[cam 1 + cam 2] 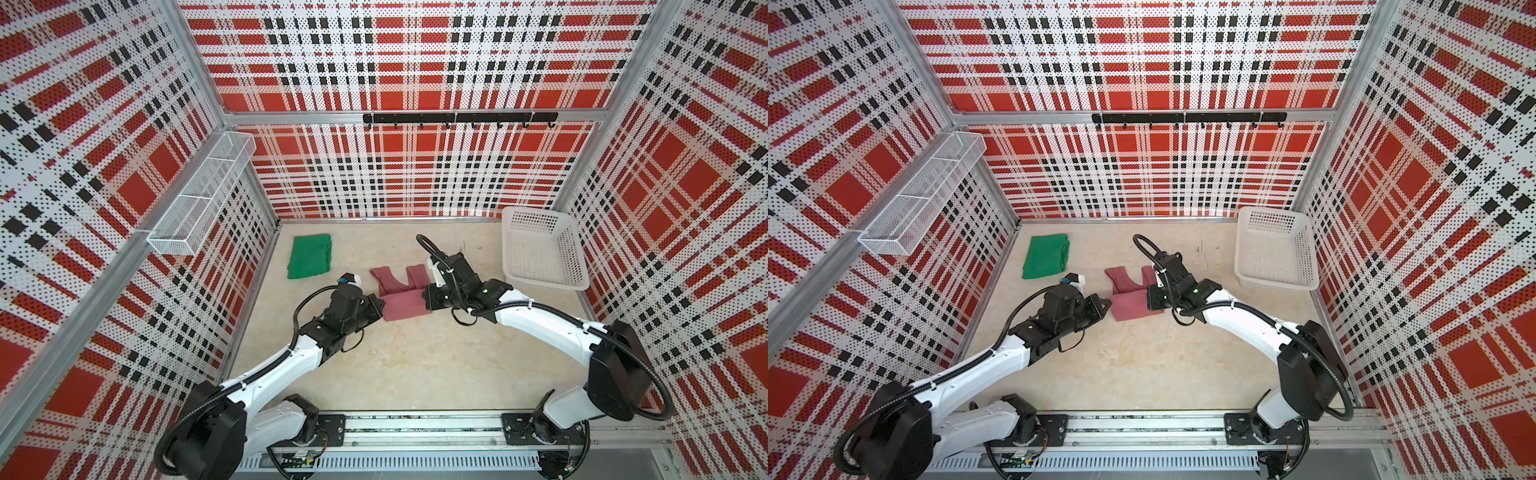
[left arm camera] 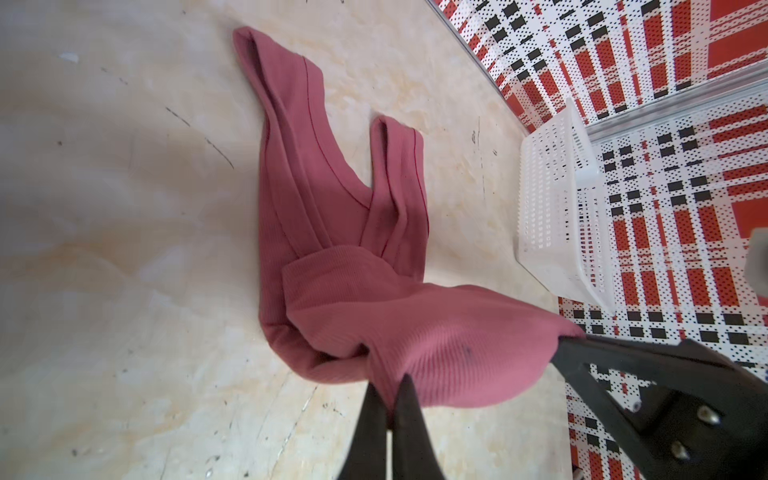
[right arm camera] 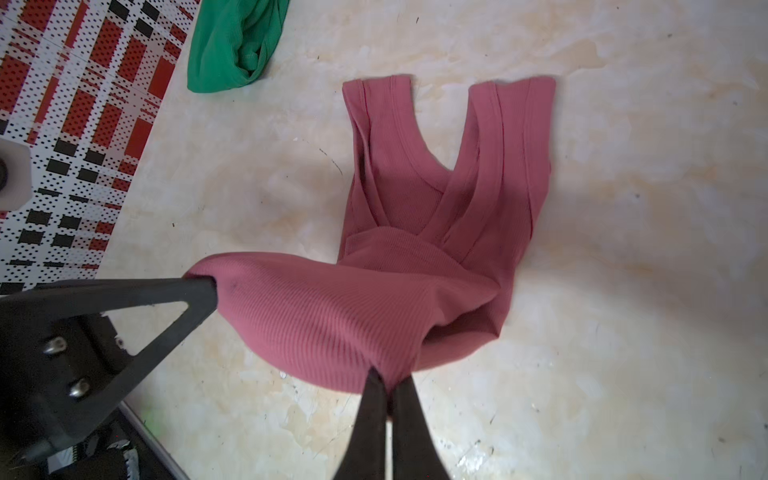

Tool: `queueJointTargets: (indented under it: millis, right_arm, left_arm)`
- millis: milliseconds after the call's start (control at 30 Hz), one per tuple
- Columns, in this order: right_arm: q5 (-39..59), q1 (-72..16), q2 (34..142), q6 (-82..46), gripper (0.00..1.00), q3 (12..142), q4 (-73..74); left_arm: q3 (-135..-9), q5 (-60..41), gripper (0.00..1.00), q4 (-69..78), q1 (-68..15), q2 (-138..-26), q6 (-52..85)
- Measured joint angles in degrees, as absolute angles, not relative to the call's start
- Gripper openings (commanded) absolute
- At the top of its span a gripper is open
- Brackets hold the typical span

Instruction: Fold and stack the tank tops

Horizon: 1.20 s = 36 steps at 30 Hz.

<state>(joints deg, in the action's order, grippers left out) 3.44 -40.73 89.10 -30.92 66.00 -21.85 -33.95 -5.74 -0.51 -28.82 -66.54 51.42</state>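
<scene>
- You had both top views high above the near edge of the table (image 1: 415,365), looking steeply down toward its far edge; they shared nearly the whole scene.
- Your left wrist camera sat close behind the left gripper (image 2: 390,386), facing the pink tank top (image 2: 332,249) and the basket (image 2: 557,216).
- Your right wrist camera sat close behind the right gripper (image 3: 390,380), sharing that pink tank top, plus the green tank top (image 3: 224,45).

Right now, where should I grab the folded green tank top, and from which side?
Probably the edge of the green tank top that faces the pink tank top, coming from the middle of the table. The wall crowds the other side, and its folded layers seem to end along that edge, so one pinch may catch all.
</scene>
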Motion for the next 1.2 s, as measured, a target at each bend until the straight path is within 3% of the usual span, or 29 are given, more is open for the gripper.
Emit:
queueJointTargets:
  millis: [533,1100,1133,1200]
  right_arm:
    - [9.8,-33.7,104.7,-25.7,0.0,75.9,-13.1]
    - [13.1,-27.4,116.0,-24.3,0.0,85.1,-10.9]
    - [13.3,-27.3,117.1,-24.2,0.1,85.6,-10.9]
    - [13.5,-27.1,119.0,-24.1,0.34,86.6,-10.8]
  left_arm:
    - [-44.6,-12.2,0.0,8.6,-18.0,-85.5,41.7]
    - [-59.6,-14.3,0.0,12.7,-17.0,-104.3,37.2]
    - [-59.6,-14.3,0.03,13.0,-16.9,-105.2,37.2]
    - [-60.3,-14.4,0.28,13.2,-16.7,-107.2,37.0]
